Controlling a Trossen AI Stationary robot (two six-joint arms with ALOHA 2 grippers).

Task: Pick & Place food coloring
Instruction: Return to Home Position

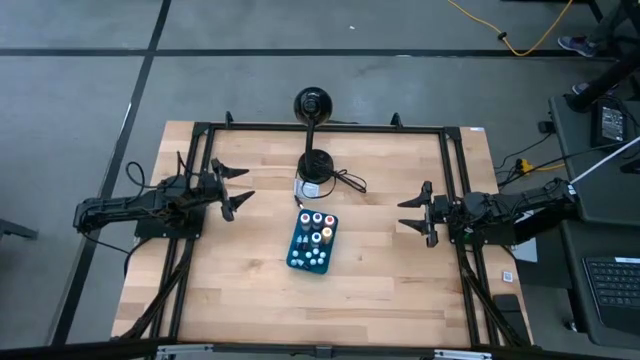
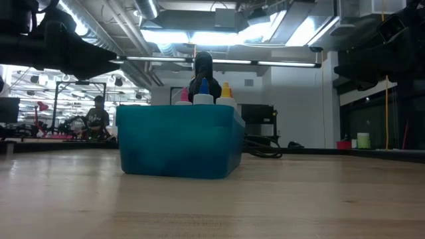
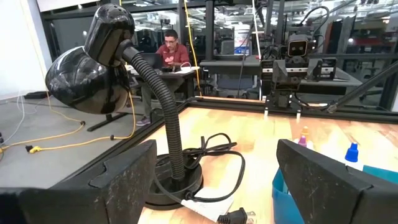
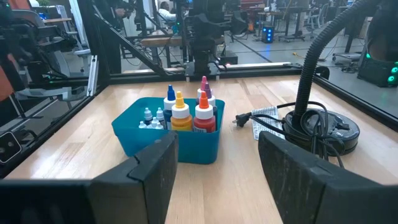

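Well to the left of the teal tray, over the tabletop: left pincer, fingers spread wide, nothing between them, pointed inward toward the lamp end of the tray.

In the tray itself — all the food coloring bottles in view, upright, caps up. Taller ones with blue, yellow, red and pink tips at the end nearer the lamp, small ones at the end away from it. None seen loose outside the tray. Lamp base just beyond the tray's short end, cord looped beside it.

Well to the right of the tray: right pincer, only part open and empty, facing the tray's long side.

Long axis of the tray running away from the lamp, slightly skewed, so crosswise to both pincers. Roughly midway between them, neither clearly nearer.

Judged from this: placing done, nothing left to grasp — both arms still, already well away from the tray, clear of lamp and cord.
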